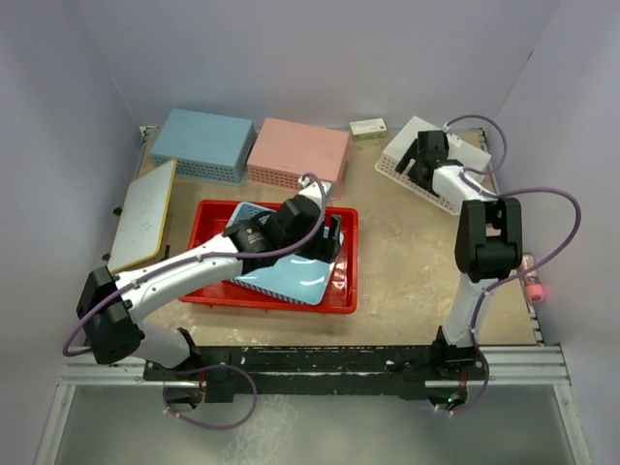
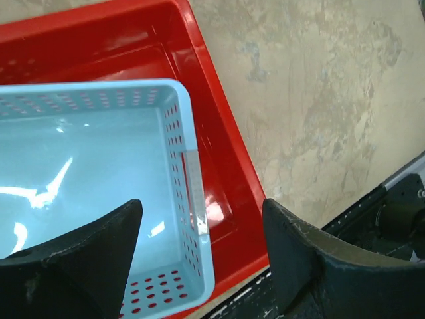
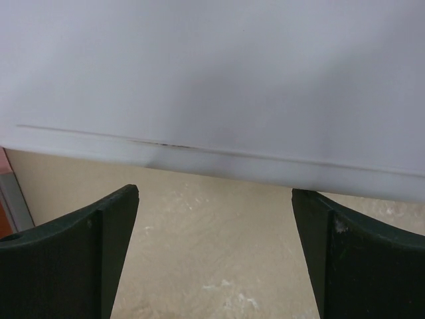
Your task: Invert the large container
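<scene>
The large container, a glossy red tray (image 1: 346, 276), lies open side up in the middle of the table. A light blue perforated basket (image 1: 291, 276) sits inside it. My left gripper (image 1: 329, 237) hovers open over the tray's right end. In the left wrist view its open jaws (image 2: 199, 246) straddle the blue basket's right wall (image 2: 189, 186) and the red tray's rim (image 2: 222, 146), touching neither. My right gripper (image 1: 411, 165) is open at the back right by the white basket. In the right wrist view (image 3: 212, 252) it holds nothing, with bare table and the white basket ahead.
An upturned blue basket (image 1: 203, 143) and a pink basket (image 1: 297, 152) stand behind the tray. A white basket (image 1: 436, 170) is at the back right, a small box (image 1: 368, 128) beside it. A yellow-edged board (image 1: 143, 213) lies at the left. A pink marker (image 1: 532, 284) is at the right edge.
</scene>
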You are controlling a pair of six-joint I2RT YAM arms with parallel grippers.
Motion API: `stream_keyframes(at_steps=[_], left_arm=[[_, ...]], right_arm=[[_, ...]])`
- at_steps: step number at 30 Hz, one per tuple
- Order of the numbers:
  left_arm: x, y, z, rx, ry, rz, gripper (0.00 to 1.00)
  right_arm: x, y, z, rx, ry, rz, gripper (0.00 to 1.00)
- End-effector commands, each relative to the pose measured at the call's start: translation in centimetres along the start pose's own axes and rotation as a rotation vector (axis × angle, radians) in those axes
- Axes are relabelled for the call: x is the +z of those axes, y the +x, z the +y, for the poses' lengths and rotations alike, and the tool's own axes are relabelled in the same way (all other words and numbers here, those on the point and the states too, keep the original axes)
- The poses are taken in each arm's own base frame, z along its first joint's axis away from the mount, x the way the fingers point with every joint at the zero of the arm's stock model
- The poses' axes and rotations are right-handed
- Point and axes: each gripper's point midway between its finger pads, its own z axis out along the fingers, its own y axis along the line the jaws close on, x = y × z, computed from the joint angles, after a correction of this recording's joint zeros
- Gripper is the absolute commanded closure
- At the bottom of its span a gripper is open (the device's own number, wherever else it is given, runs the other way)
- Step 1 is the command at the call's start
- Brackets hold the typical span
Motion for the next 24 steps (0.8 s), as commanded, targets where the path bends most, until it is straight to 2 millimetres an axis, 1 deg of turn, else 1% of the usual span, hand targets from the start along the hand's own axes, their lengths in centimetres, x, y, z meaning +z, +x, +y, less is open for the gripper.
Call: stream_keyframes(at_steps=[1, 4, 7, 9, 12, 14, 15, 16, 17, 18, 19, 20, 21, 23, 24], left_arm=[[-2.2, -1.5, -2.1, -0.014, -0.011, -0.131, 0.3], [-1.3, -0.2, -2.4, 0.029, -0.064, -0.121, 0.29], [0.1, 1.1, -2.3, 0.079, -0.129, -0.102, 0.29], [1.4, 2.1, -1.6, 0.127, -0.21, -0.096, 0.29], [3.1, 3.9, -0.5, 0.193, -0.311, -0.055, 0.29], [4.2, 4.8, -0.4, 0.2, -0.32, -0.034, 0.29], [4.7, 5.2, -0.5, 0.197, -0.313, -0.031, 0.29], [5.1, 5.6, -0.5, 0.192, -0.309, -0.029, 0.3], [5.6, 6.0, -0.5, 0.187, -0.31, -0.028, 0.31], [6.1, 6.4, -0.3, 0.187, -0.314, -0.023, 0.34], [6.4, 6.7, -0.1, 0.196, -0.326, -0.015, 0.39], [6.6, 6.9, 0.2, 0.208, -0.346, -0.005, 0.46], [6.7, 7.0, 0.5, 0.219, -0.367, 0.005, 0.54], [6.5, 6.7, 0.8, 0.237, -0.402, 0.008, 0.7], [6.3, 6.2, 0.8, 0.241, -0.411, -0.002, 0.81]], right_arm=[[-1.5, -4.3, 1.1, -0.005, -0.016, -0.077, 0.0], [-4.2, -6.0, 2.0, 0.028, -0.099, -0.134, 0.0], [-7.7, -5.7, 2.3, 0.044, -0.191, -0.133, 0.0], [-9.7, -4.9, 1.7, 0.049, -0.229, -0.127, 0.0], [-12.2, -2.8, 0.1, 0.045, -0.257, -0.111, 0.0], [-13.4, -1.0, -1.1, 0.051, -0.27, -0.085, 0.0], [-13.6, 0.5, -1.8, 0.049, -0.274, -0.06, 0.0], [-14.4, 0.8, -2.1, 0.055, -0.288, -0.067, 0.0], [-14.8, 1.5, -2.3, 0.052, -0.299, -0.051, 0.0], [-15.2, 2.3, -2.5, 0.05, -0.31, -0.035, 0.0], [-15.5, 3.0, -2.9, 0.048, -0.31, -0.017, 0.0], [-15.4, 4.0, -3.6, 0.046, -0.294, -0.001, 0.0], [-15.3, 4.5, -4.3, 0.043, -0.278, 0.0, 0.0], [-15.3, 5.3, -5.3, 0.046, -0.249, 0.004, 0.0], [-15.5, 5.8, -5.5, 0.046, -0.245, 0.018, 0.0]])
